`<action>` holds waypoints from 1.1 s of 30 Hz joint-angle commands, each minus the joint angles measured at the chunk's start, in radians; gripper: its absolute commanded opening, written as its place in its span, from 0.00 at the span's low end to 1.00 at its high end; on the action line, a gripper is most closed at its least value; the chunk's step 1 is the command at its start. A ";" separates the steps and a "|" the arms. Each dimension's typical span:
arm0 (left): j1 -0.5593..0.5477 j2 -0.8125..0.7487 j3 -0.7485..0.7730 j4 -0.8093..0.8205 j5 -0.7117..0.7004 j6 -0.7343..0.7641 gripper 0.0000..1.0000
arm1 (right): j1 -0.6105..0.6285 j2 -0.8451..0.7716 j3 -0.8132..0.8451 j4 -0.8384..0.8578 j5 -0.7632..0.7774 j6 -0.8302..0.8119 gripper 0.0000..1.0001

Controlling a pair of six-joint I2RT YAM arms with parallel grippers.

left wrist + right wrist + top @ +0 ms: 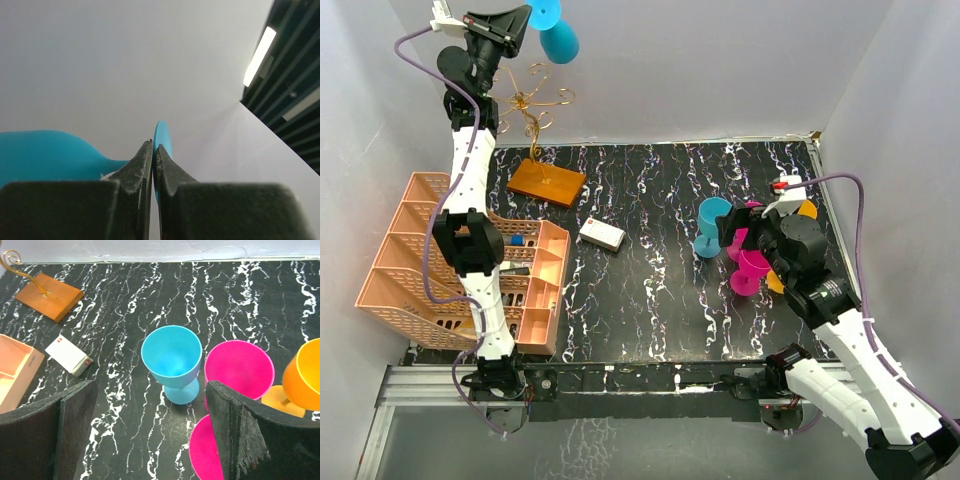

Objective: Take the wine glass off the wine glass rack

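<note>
A blue wine glass [560, 42] hangs tilted in the air at the back left, above the gold wire arms of the wine glass rack [532, 103] and apart from them. My left gripper [525, 25] is shut on the glass's thin round foot [162, 136]. The bowl [45, 155] shows to the left of the fingers in the left wrist view. The rack's orange-brown wooden base [546, 182] lies on the black marbled table; nearly all of it [49, 296] shows in the right wrist view. My right gripper [735, 235] stands open and empty over the cups at the right [150, 440].
A peach lattice basket [420, 260] fills the left side. A white box [603, 234] lies mid-table. A blue goblet [172, 362], two pink goblets [240, 367] and two orange ones [305, 377] stand together at the right. White walls enclose the table.
</note>
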 commanded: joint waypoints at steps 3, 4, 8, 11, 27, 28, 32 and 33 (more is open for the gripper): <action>-0.047 -0.223 -0.144 0.241 0.185 -0.090 0.00 | 0.002 0.034 0.090 0.018 -0.095 0.080 0.98; -0.055 -0.248 -0.188 0.280 0.208 -0.107 0.00 | 0.001 0.041 0.096 0.021 -0.111 0.094 0.98; -0.113 -0.392 -0.439 0.463 0.285 -0.165 0.00 | 0.001 0.068 0.107 0.041 -0.172 0.149 0.98; -0.157 -0.508 -0.672 0.582 0.336 -0.181 0.00 | 0.002 0.102 0.108 0.054 -0.198 0.202 0.98; -0.194 -0.883 -1.271 0.908 0.387 -0.364 0.00 | -0.076 0.318 0.168 0.475 -0.800 0.584 0.99; -0.193 -0.885 -1.284 0.941 0.387 -0.390 0.00 | -0.086 0.331 0.164 0.534 -0.839 0.613 0.99; -0.208 -0.914 -1.325 1.065 0.382 -0.472 0.00 | -0.104 0.368 0.149 0.747 -0.943 0.741 0.99; -0.213 -0.922 -1.338 1.091 0.375 -0.490 0.00 | -0.104 0.374 0.141 0.815 -0.963 0.779 0.99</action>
